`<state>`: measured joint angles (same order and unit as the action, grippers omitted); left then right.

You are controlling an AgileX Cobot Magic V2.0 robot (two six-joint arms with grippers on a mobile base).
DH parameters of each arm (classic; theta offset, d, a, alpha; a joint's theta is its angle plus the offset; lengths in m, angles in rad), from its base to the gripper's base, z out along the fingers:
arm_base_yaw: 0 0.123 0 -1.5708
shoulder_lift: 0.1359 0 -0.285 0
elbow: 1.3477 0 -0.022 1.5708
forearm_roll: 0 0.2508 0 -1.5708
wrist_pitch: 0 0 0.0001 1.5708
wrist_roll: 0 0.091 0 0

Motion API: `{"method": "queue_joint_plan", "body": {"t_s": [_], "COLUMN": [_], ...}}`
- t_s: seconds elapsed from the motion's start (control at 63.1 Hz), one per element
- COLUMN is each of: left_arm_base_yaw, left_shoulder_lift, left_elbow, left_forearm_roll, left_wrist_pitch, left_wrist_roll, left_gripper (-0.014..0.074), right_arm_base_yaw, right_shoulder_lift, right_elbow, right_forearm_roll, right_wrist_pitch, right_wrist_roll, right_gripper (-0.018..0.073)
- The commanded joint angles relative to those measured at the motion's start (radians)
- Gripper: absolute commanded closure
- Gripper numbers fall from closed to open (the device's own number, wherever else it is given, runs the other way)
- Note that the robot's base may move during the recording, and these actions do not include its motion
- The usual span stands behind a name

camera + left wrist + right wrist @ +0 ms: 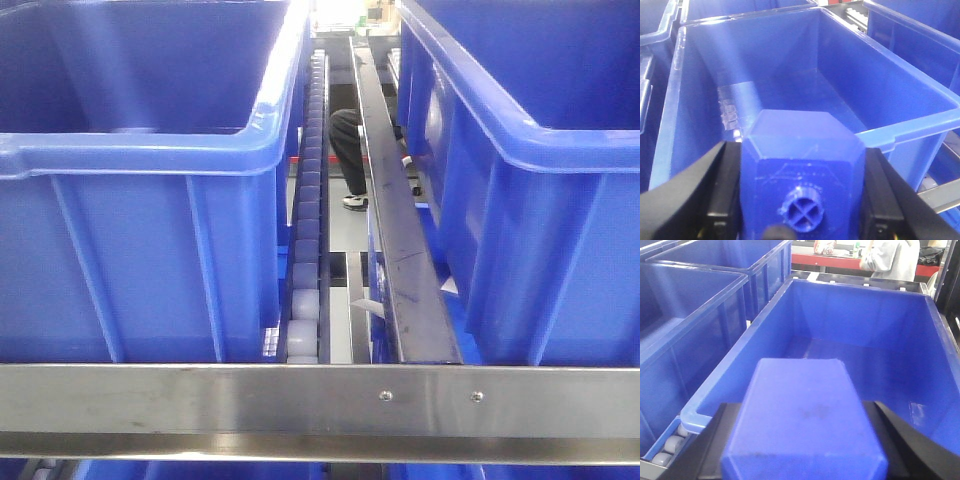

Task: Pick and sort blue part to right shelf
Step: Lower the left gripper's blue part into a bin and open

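Note:
In the left wrist view my left gripper (pixel 801 200) is shut on a blue part (pixel 802 165), a chamfered block with a round cross-ribbed boss on its near face, held above an empty blue tote bin (pixel 910 125). In the right wrist view my right gripper (pixel 800 445) is shut on a second blue part (pixel 802 425), a smooth block, held over the near rim of another empty blue tote bin (pixel 865 340). The front view shows the right shelf's brushed metal front rail (pixel 320 400), a roller track (pixel 308 250) and two blue totes (pixel 130 270) (pixel 540 250); neither gripper shows there.
More blue totes stand to the left in both wrist views (pixel 650 75) (pixel 685 330). White rollers (pixel 670 445) run beside the left tote. A dark metal divider rail (pixel 400 240) lies between the totes. A person (pixel 890 257) sits behind the rack by a red bench.

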<state>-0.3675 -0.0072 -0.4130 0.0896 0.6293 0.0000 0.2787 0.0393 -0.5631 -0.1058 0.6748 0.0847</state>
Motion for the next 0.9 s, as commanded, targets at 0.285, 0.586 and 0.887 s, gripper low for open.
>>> {"method": "queue_joint_plan", "body": {"t_s": [0.285, 0.586, 0.887], "left_arm_base_yaw": [-0.005, -0.005, -0.005], "left_shoulder_lift": [-0.004, 0.009, 0.412], "left_elbow": [-0.029, -0.04, -0.329], "left_forearm_roll": [0.0, -0.007, -0.015], "left_wrist_pitch": [-0.093, -0.164, -0.115], "left_wrist_roll": [-0.006, -0.006, -0.006], "left_gripper": [0.0293, 0.0293, 0.0293], "right_arm_base_yaw": [-0.001, -0.001, -0.001], "right_shoulder_lift": [0.018, 0.018, 0.018], "right_elbow": [-0.027, -0.027, -0.027], "right_forearm_roll": [-0.011, -0.011, -0.011], "right_wrist_pitch": [-0.098, -0.098, -0.098], "right_wrist_roll": [-0.01, -0.01, -0.01], "right_gripper": [0.0293, 0.0293, 0.0293]}}
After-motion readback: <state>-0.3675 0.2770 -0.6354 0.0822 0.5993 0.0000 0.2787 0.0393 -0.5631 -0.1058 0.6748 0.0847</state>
